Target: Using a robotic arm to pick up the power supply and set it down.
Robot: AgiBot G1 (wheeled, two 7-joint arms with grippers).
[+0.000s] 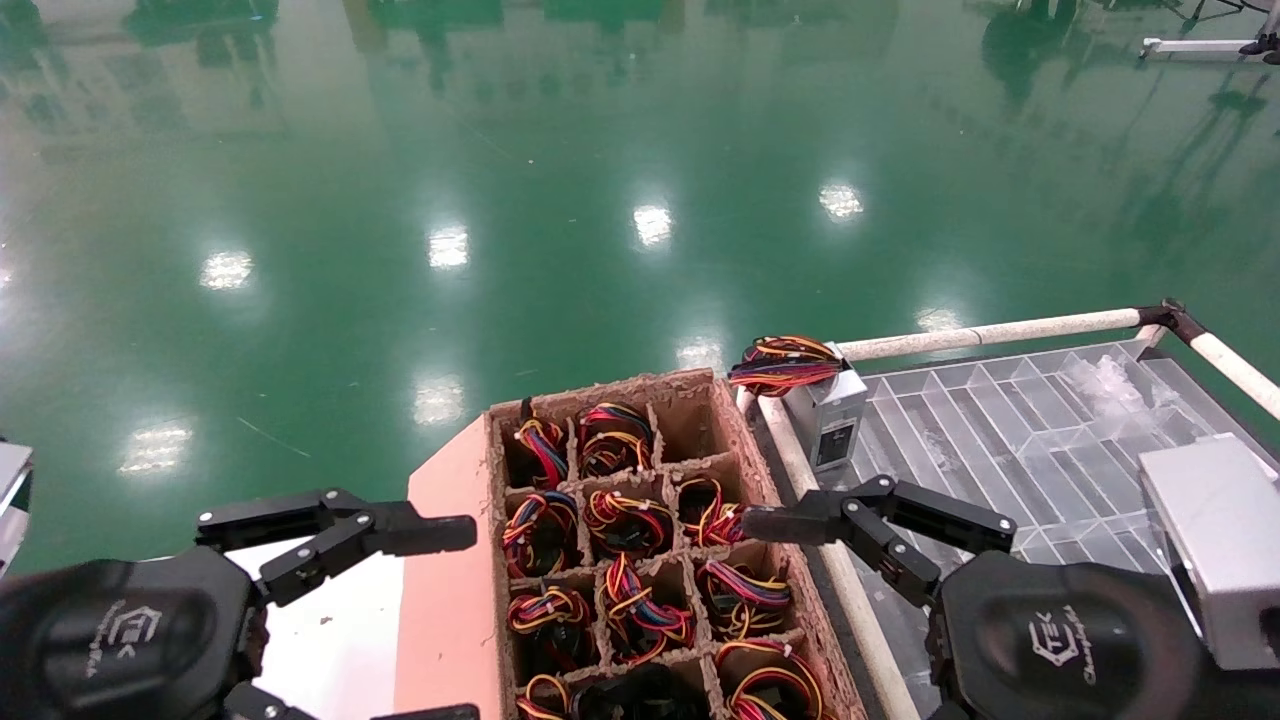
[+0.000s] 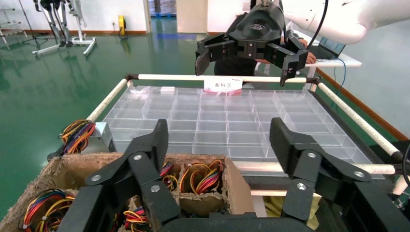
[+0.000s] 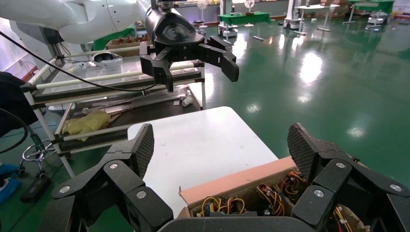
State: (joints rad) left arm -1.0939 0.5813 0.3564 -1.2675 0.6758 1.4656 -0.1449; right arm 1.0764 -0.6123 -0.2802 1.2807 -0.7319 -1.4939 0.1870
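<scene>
You've got both grippers low at the near edge, one on each side of the cardboard crate [image 1: 640, 540]. Left gripper [image 2: 220, 145] hangs over the crate's left side and the white table [image 3: 203, 145], fingers spread wide, nothing between them. Right gripper [image 3: 220, 150] sits at the crate's right edge, fingers also released and empty, one fingertip [image 1: 765, 523] reaching over the crate's right wall.

The crate is split into cells by cardboard dividers, and most cells hold a coiled bundle of red, yellow, orange and black wire. The far right cell looks bare. A pink flap [image 1: 450, 580] lies along the crate's left side.

To the right of the crate you see a clear plastic tray [image 1: 1010, 420] with many compartments, set in a cart frame with white padded rails [image 1: 990, 332].

The power supply [image 1: 828, 415] stands at the tray's far left corner, just past the crate's far right corner and well beyond both grippers. It's a small silver-grey metal box, upright, with a black socket panel on the face toward you. A looped bundle of red, orange, yellow and black wires [image 1: 785, 363] sits on top and overhangs to the left. From the left wrist view you mostly see that bundle and a sliver of the metal case.

Beyond everything is glossy green floor [image 1: 600, 200].
</scene>
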